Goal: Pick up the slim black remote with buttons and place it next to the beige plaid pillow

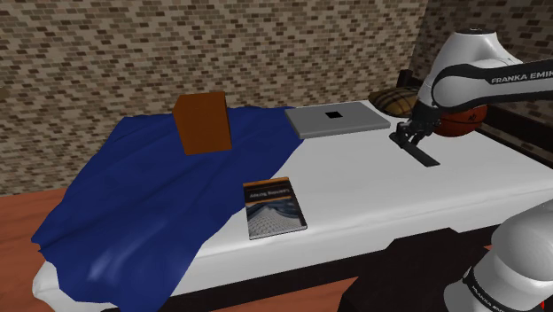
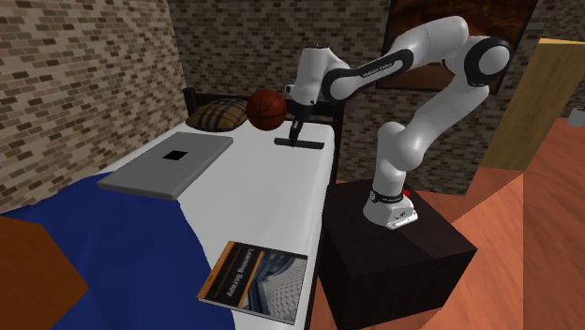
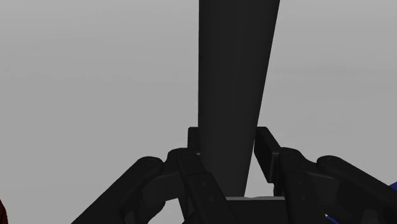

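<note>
Near the head end of the white bed, my black gripper grasps the slim black remote.
The remote is just beside the round orange basketball, near the beige plaid pillow.

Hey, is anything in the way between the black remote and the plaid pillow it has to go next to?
The basketball sits beside the pillow, on the side nearer the remote, which the gripper clasps. It partly blocks a straight path; the bed in front of the pillow looks free.
</note>
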